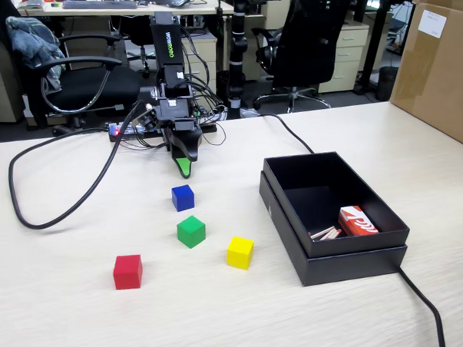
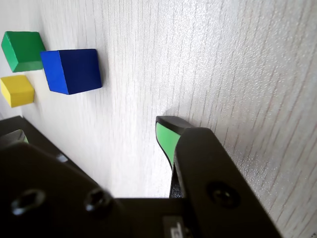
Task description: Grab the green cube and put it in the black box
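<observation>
The green cube [image 1: 191,231] sits on the pale table between a blue cube [image 1: 183,197] behind it and a yellow cube [image 1: 239,252] to its right. My gripper [image 1: 183,166] points down at the table just behind the blue cube, apart from all cubes. In the wrist view the green cube [image 2: 22,49] is at the top left, beyond the blue cube [image 2: 72,70]. The gripper [image 2: 91,136] is open, with bare table between its green-padded finger [image 2: 167,136] and the dark jaw at the left. The black box [image 1: 383,226] stands to the right.
A red cube [image 1: 127,271] lies front left, and the yellow cube [image 2: 16,90] shows at the wrist view's left edge. The box holds a red-and-white pack [image 1: 358,221]. A thick black cable [image 1: 61,204] loops on the left; another cable [image 1: 425,305] runs past the box. A cardboard box [image 1: 444,67] stands far right.
</observation>
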`<act>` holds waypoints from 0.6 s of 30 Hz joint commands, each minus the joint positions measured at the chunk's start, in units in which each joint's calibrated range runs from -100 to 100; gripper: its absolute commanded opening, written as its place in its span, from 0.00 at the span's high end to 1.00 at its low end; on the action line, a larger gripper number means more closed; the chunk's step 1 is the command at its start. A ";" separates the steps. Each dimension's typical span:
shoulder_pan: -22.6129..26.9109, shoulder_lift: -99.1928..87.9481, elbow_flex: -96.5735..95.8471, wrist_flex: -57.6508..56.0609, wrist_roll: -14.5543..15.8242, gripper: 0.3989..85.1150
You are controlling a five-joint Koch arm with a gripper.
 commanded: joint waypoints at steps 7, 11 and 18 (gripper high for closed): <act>0.05 -0.13 -2.34 -1.14 -0.54 0.44; 0.05 0.33 -1.88 -1.23 -0.10 0.44; 0.05 1.59 7.73 -9.95 1.27 0.44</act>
